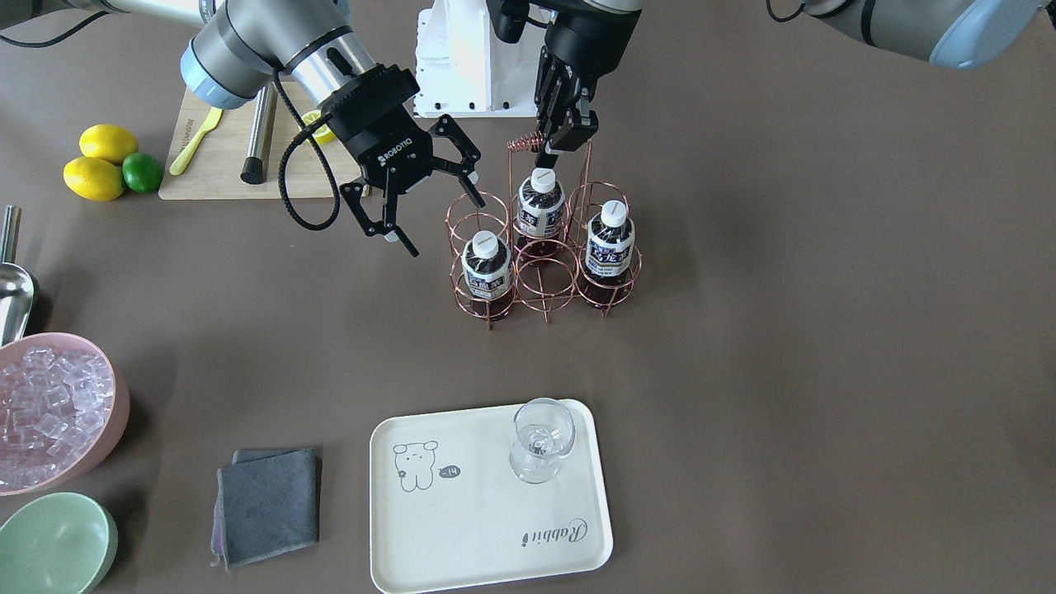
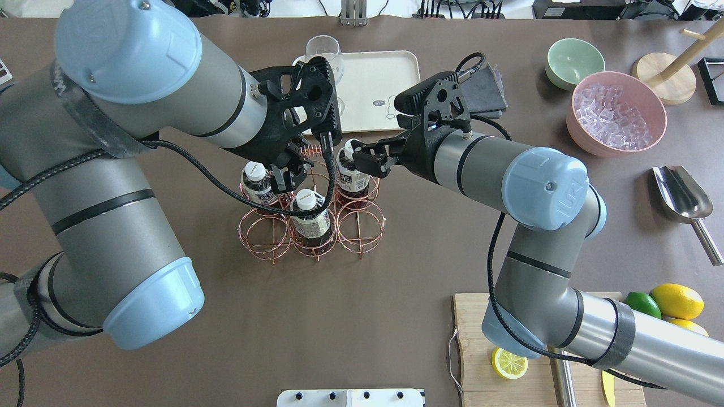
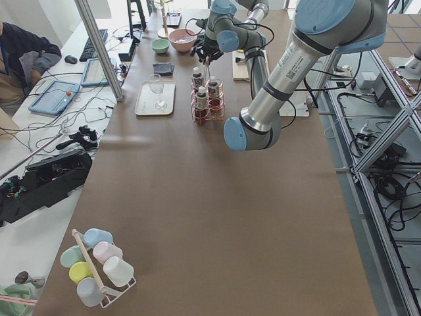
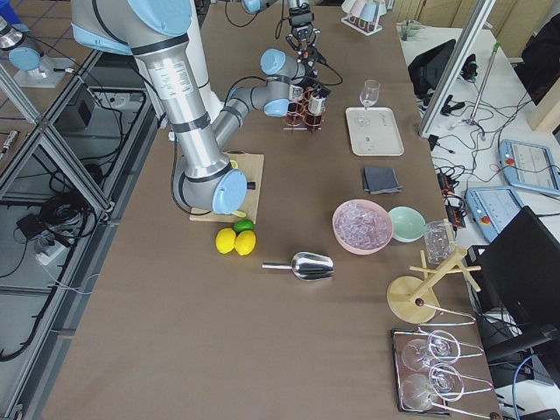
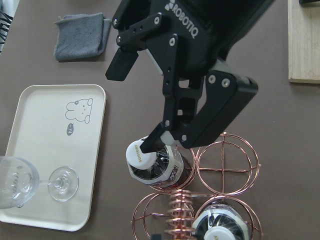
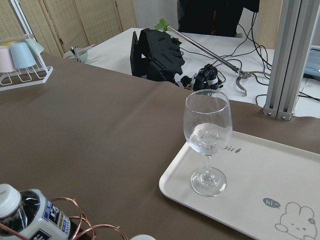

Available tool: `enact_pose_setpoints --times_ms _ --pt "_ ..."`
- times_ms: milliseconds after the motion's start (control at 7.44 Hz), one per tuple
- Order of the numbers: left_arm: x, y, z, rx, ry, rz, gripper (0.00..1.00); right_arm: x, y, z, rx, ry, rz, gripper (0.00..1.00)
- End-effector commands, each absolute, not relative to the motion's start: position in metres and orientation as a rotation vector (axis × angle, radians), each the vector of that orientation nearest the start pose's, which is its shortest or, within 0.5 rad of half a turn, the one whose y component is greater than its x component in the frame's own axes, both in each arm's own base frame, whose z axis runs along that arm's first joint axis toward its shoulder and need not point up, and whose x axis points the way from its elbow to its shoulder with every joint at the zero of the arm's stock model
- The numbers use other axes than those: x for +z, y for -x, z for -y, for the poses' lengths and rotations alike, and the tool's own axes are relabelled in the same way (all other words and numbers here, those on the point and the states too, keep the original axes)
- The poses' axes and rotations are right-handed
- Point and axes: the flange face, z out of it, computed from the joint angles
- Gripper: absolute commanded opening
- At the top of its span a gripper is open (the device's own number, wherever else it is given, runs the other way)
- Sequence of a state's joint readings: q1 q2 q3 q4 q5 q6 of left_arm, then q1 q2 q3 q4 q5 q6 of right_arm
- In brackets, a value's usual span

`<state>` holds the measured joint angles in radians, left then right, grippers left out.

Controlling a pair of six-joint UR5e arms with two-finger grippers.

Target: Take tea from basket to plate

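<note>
Two left fingers clamp coiled copper handle; right fingers splayed near white-capped tea.

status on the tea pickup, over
left gripper shut on basket handle. right gripper open beside a tea, no grip yet. all three teas in basket. wine glass on plate, room beside it.

Note the upright stemmed glass and, apart from it, the folded grey cloth. You will find a pink bowl of ice cubes near a green bowl. Two lemons and a lime cluster just beside the cutting board.
</note>
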<state>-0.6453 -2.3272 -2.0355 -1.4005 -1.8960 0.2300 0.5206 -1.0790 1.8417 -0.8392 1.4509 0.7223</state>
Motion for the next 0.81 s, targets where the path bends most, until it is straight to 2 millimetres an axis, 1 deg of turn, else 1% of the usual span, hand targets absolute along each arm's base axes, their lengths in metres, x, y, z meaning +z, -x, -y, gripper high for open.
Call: enact_pose_setpoints --times_ms 0,134,269,403,538,672 --pt "0.064 -0.384 0.417 1.205 -0.940 -0.675 0.00 0.172 0.461 0.424 -0.176 -1.010 1.083 0.99" --pt "0.065 -0.384 0.416 1.205 -0.940 -0.675 0.00 0.162 0.472 0.430 -0.167 -1.012 1.087 0.99" --pt "0.065 -0.384 0.416 1.206 -0.941 -0.675 0.00 0.161 0.478 0.430 -0.172 -1.006 1.084 0.99" --pt "0.065 -0.383 0.417 1.205 -0.941 -0.674 0.00 0.165 0.487 0.426 -0.176 -1.001 1.077 0.99" --pt "0.066 -0.382 0.417 1.204 -0.941 -0.674 0.00 0.171 0.497 0.420 -0.174 -1.000 1.062 0.95" --pt "0.065 -0.381 0.416 1.204 -0.943 -0.675 0.00 0.170 0.499 0.417 -0.170 -1.006 1.061 0.90"
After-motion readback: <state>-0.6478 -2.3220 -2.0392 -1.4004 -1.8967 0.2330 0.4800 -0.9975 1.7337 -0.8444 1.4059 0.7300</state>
